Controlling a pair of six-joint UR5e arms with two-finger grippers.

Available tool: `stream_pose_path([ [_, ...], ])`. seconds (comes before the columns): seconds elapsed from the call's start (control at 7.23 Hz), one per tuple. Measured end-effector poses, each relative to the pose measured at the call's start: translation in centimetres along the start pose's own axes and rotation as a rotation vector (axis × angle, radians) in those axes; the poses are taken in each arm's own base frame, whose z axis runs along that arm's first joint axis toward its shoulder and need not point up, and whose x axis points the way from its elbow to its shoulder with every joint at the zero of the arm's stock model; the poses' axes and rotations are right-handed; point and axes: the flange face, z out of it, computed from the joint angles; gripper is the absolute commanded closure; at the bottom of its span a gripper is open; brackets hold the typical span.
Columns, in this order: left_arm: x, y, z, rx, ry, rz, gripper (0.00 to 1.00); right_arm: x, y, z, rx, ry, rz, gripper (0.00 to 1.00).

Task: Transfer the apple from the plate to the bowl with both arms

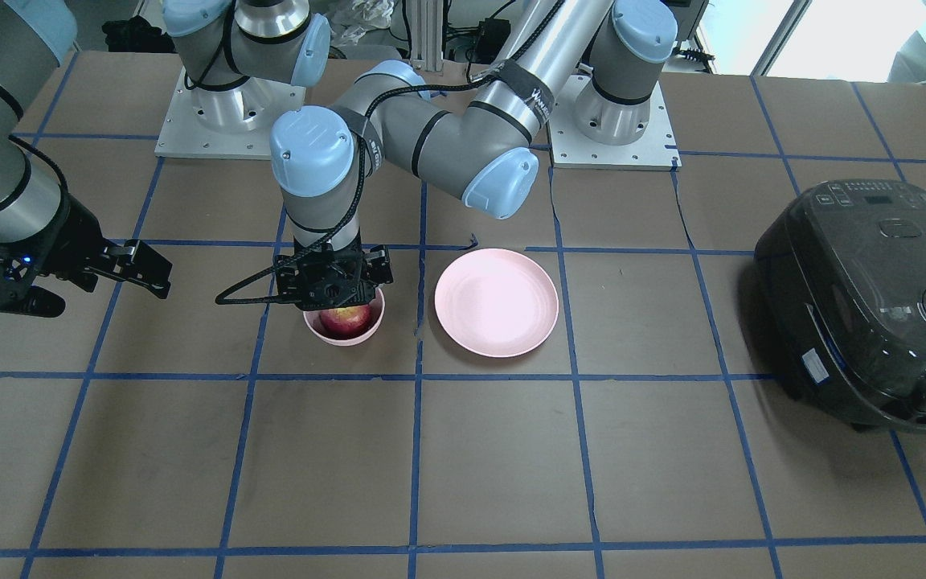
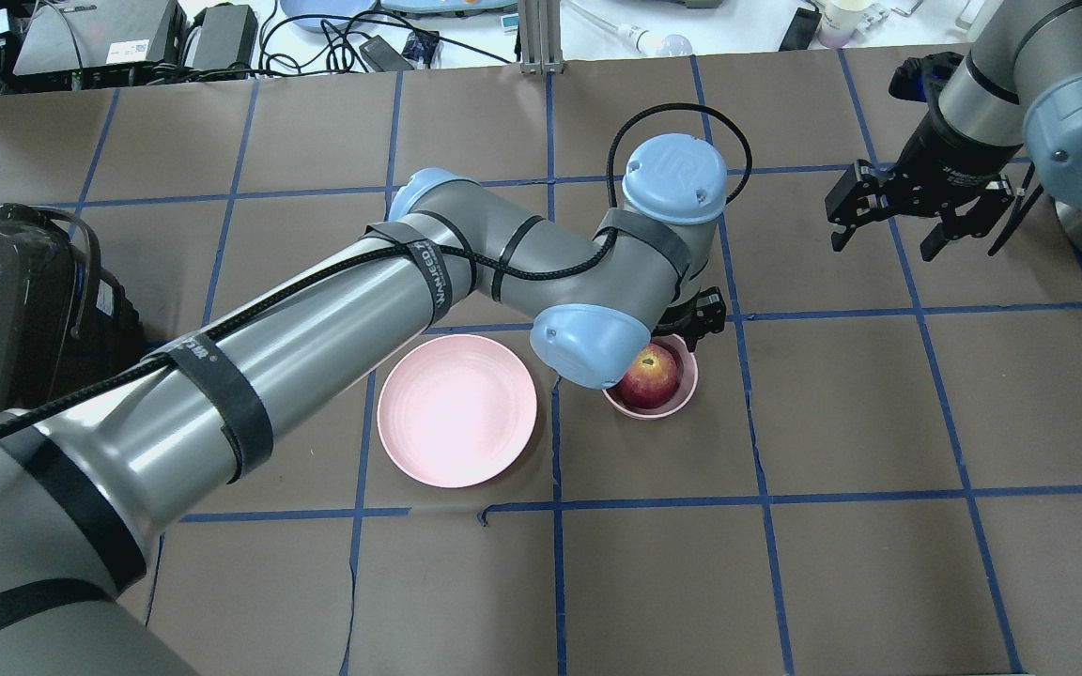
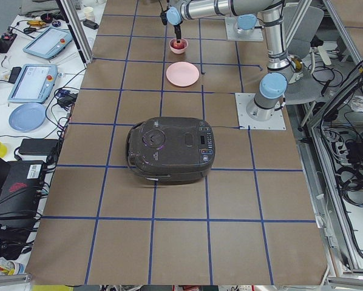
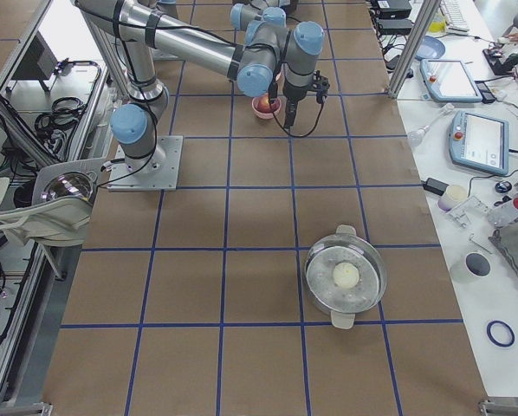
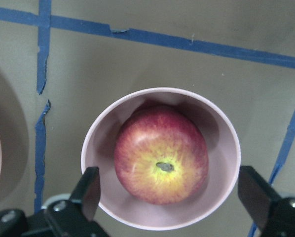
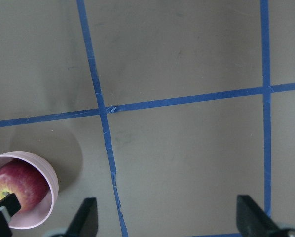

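Observation:
The dark-red apple (image 5: 161, 160) lies stem-up inside the small pink bowl (image 5: 226, 128). My left gripper (image 5: 172, 190) hangs straight above the bowl, open, with its fingers spread less wide than the rim and clear of the apple. In the overhead view the apple (image 2: 648, 376) and bowl (image 2: 663, 408) sit just right of the wide pink plate (image 2: 456, 409), which holds nothing. My right gripper (image 2: 888, 230) is open and holds nothing, well off to the right of the bowl and above the table. Its wrist view catches the bowl (image 6: 39, 165) at the lower left.
A dark rice cooker (image 1: 873, 305) stands at the table's end on my left side. A steel pot (image 4: 346, 276) with a pale round thing in it stands toward my right end. Blue tape lines grid the brown table.

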Motion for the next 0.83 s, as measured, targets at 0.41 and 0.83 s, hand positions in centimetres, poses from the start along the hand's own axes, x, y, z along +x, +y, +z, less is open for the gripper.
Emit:
stream_pose_path([
  [0.41,-1.9,2.2,-8.0,0.033,0.025,0.044,0.0,-1.7,0.4,-4.7,0.087,0.01,-0.029,0.0],
  [0.83,-4.0,5.1,-13.4,0.034,0.027,0.102,0.0,-8.1,2.1,-8.5,0.142,0.016,-0.138,0.0],
])
